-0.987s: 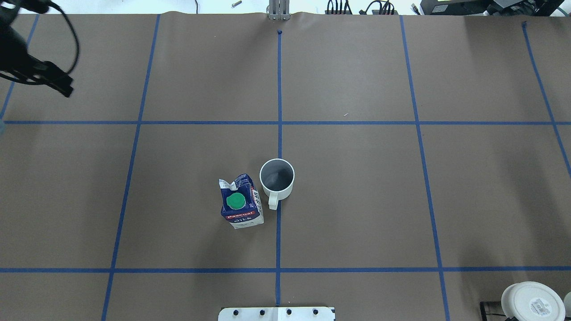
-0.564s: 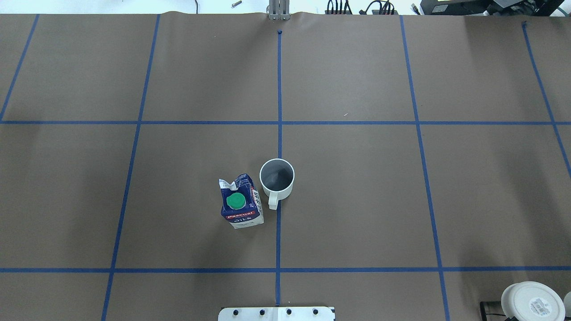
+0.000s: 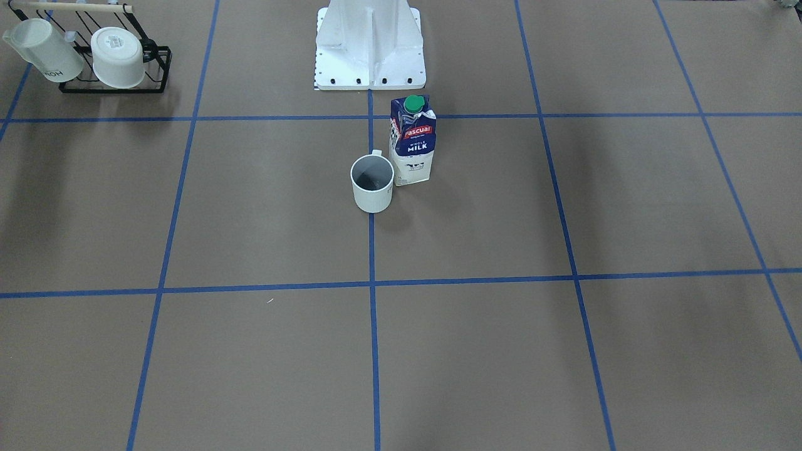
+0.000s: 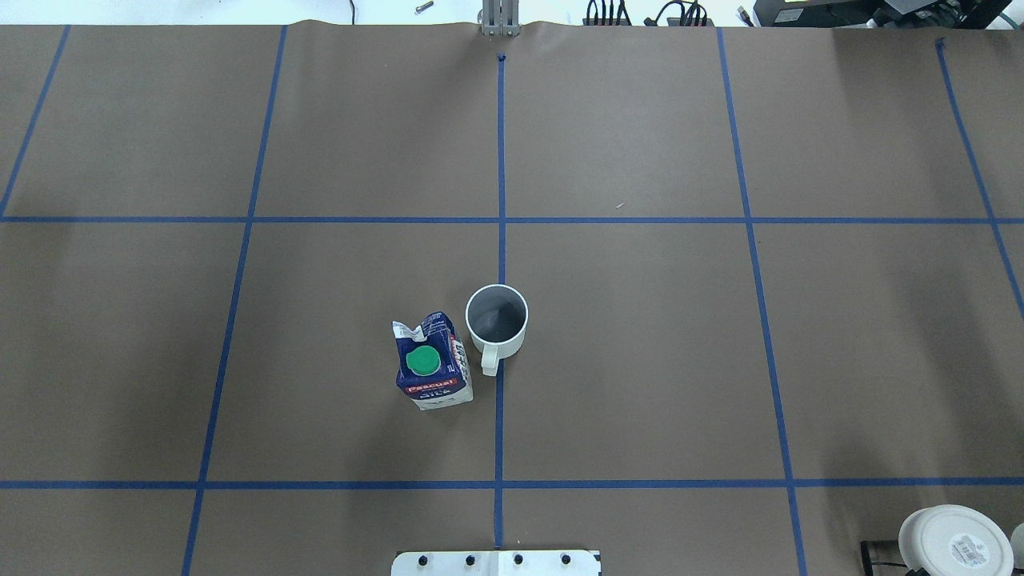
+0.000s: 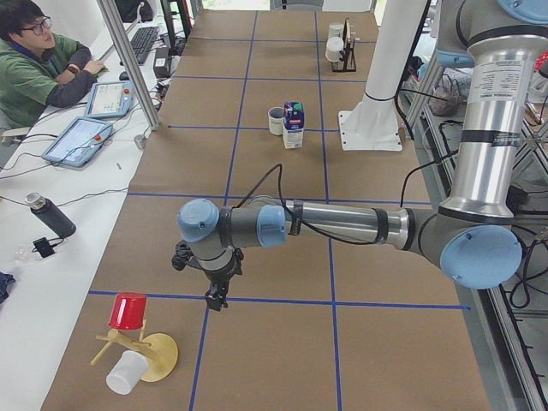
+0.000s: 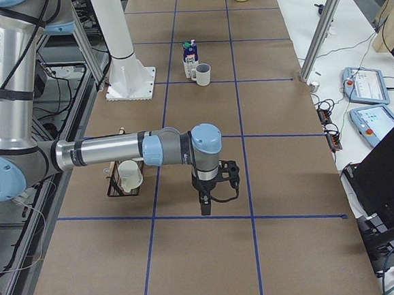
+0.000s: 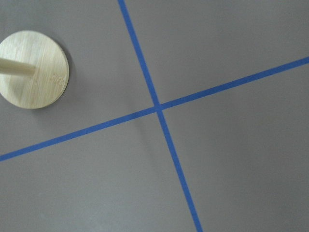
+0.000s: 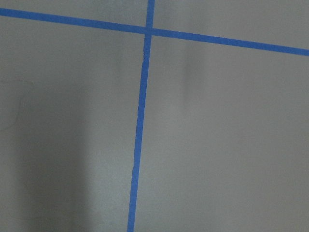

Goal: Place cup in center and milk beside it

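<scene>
Brown paper (image 3: 250, 207) covers the table, gridded with blue tape (image 3: 371, 250).

Front-facing view: the cup (image 3: 372, 185) stands upright on the centre tape line, mouth up, dark grey inside. The milk (image 3: 411, 141) stands upright just beside it, on the robot's left side and a little nearer the white base plate (image 3: 369, 47). I cannot tell whether they touch. A wire rack (image 3: 156, 69) with two white cups sits at the corner on the robot's right.

Overhead view: cup on the centre line, handle pointing toward the robot. Milk close by on its left, green cap up, red label facing the robot.

Left-end view: the near arm stretches low across the table. The left gripper (image 5: 216, 295) points down over a tape crossing, well apart from cup and milk. Finger spread cannot be told from here. Nearby is a wooden stand (image 5: 158, 355) carrying a red cup (image 5: 128, 310). An operator (image 5: 38, 68) sits at the side bench.

Right-end view: the near arm lies low, and the right gripper (image 6: 205, 205) points down well above the table, near the wire rack. Fingers spread or pressed together: cannot tell. Cup and milk are far up the table.

Left wrist view: a tape crossing on the paper, with the round base of the wooden stand at the upper left.

Right wrist view: a tape crossing on shadowed paper.
</scene>
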